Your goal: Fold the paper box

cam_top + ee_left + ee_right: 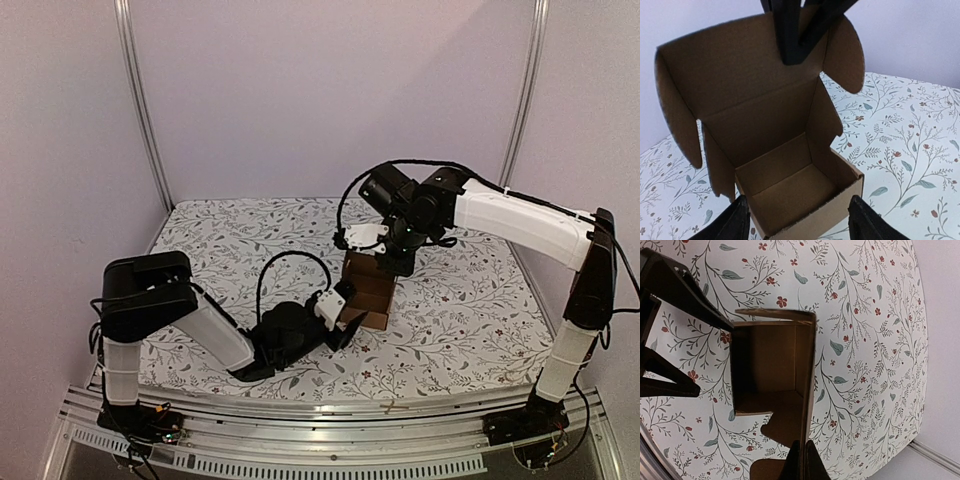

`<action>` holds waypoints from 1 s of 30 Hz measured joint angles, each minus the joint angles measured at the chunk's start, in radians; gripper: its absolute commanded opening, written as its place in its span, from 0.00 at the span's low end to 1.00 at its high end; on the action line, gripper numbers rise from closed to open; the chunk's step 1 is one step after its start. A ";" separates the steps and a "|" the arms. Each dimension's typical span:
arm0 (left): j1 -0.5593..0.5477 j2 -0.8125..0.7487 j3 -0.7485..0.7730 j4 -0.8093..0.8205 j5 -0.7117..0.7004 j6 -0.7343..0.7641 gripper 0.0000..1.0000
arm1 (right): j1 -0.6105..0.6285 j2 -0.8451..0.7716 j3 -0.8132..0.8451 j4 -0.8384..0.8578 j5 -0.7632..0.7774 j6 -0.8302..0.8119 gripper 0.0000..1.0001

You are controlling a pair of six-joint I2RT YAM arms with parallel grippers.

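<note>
Currently, position of paper box [368, 290] [765, 110] [770, 360]: upright on the floral worktop [470, 300], between the two hands.
Form of paper box: base folded into an open-topped carton. The lid panel stands upright on the side away from the left hand, and its two rounded side tabs angle forward.
Position of right hand [390, 262] [790, 35] [801, 460]: above the paper box, at the top edge of the lid panel.
State of right hand: pinched closed on that top edge.
Position of left hand [347, 325] [800, 222]: low against the near wall of the paper box, one finger beside each near corner.
State of left hand: wide; contact with the paper box cannot be told.
</note>
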 measured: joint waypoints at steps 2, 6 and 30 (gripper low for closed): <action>-0.011 -0.013 -0.048 0.011 -0.006 0.008 0.70 | 0.000 -0.002 -0.003 0.004 0.000 0.001 0.00; -0.031 -0.048 -0.139 0.029 -0.042 0.016 0.73 | 0.000 -0.009 -0.013 0.010 -0.002 0.003 0.00; 0.082 -0.002 0.082 -0.090 0.116 -0.012 0.75 | 0.000 -0.009 0.003 -0.002 0.006 0.022 0.01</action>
